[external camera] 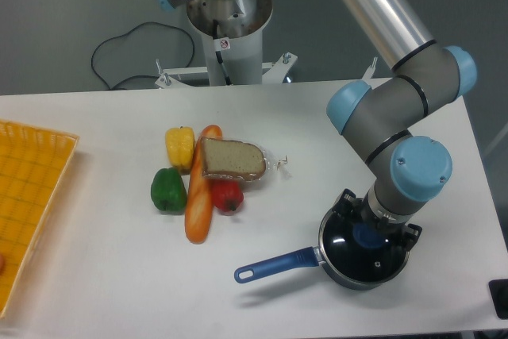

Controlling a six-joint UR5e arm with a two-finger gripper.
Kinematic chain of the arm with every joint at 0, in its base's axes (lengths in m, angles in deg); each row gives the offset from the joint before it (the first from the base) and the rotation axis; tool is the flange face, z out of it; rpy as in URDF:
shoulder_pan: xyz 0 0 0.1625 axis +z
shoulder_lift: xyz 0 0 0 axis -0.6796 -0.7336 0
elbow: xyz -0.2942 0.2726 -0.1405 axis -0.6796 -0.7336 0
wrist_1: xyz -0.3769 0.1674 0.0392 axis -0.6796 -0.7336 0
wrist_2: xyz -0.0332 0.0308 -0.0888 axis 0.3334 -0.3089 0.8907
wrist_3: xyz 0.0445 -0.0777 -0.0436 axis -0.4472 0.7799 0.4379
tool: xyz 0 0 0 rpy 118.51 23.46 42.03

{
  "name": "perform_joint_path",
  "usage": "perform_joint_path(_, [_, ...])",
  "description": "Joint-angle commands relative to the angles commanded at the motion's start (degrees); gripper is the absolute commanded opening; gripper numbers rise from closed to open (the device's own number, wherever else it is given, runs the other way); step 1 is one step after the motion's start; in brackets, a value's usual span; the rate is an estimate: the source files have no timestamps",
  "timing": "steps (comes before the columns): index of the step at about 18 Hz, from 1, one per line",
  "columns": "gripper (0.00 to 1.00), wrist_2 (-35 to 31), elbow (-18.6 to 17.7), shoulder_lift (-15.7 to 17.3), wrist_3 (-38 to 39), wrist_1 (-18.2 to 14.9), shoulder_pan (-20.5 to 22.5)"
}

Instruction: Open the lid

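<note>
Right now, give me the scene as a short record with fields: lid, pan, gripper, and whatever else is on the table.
lid: dark glass lid with blue knob, seated on the saucepan
saucepan: near the table's front right, long blue handle pointing left
gripper: directly over the knob, fingers wide open, holding nothing
food: yellow pepper, green pepper, red pepper, baguette, bagged bread slice
basket: orange, at left edge

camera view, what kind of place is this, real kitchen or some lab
Most likely a robotics lab bench, not a kitchen: a robot arm works at a plain white table, its base pedestal is bolted behind with a loose cable, and the peppers look like props.
</note>
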Motion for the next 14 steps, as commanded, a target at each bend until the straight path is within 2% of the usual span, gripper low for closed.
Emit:
perform_joint_path(1, [0.71, 0.0, 0.0, 0.0, 0.0, 0.0, 0.0])
perform_joint_path(5, [0.67, 0.0, 0.1, 0.0, 0.0, 0.0, 0.0])
perform_joint_path(14, [0.63, 0.1, 0.1, 0.1, 0.0, 0.0, 0.0])
